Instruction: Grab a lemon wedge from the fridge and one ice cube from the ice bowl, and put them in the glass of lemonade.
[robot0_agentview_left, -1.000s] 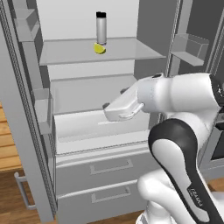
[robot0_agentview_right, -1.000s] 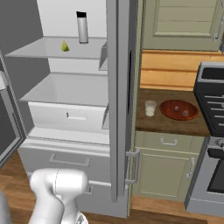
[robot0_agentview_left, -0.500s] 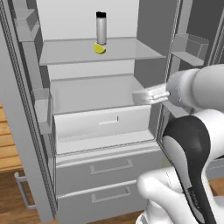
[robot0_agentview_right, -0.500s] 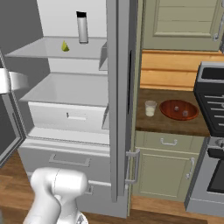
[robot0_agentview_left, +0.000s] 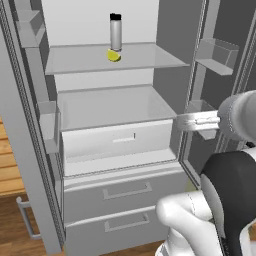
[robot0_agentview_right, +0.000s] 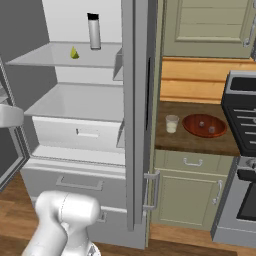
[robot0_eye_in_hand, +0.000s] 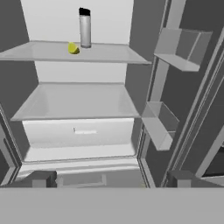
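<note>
Nearest to the base cameras, the white arm reaches toward the fridge (robot0_agentview_left: 120, 150), whose doors stand open. The pincer (robot0_eye_in_hand: 109, 180) is spread wide and carries nothing; its two dark tips sit at the bottom of the hand view, pointed into the fridge interior and well short of any shelf. In the left base view the hand sits by the right-hand door, level with the white drawer.

Inside, the lower white shelf is bare. On the upper shelf the lemon wedge (robot0_agentview_left: 113, 55) lies untouched, just beside a tall grey bottle (robot0_agentview_left: 115, 32) with a dark cap; whether the two touch cannot be told. The wedge is above and well apart from the pincer.

Farther right, past the fridge door, the worktop (robot0_agentview_right: 197, 141) carries the glass of lemonade (robot0_agentview_right: 171, 124) and, just beside it, the ice bowl (robot0_agentview_right: 204, 125). Small pale pieces lie in the bowl. Pale lemonade can be made out inside the glass.

Assessment: access to the fridge is established, and that is all that is complete. Neither pickup has been made. Outstanding: raise the pincer to the upper shelf, take the wedge without striking the bottle, carry it to the glass, then fetch one ice cube and drop it in likewise. The task is judged to be at an early stage.
</note>
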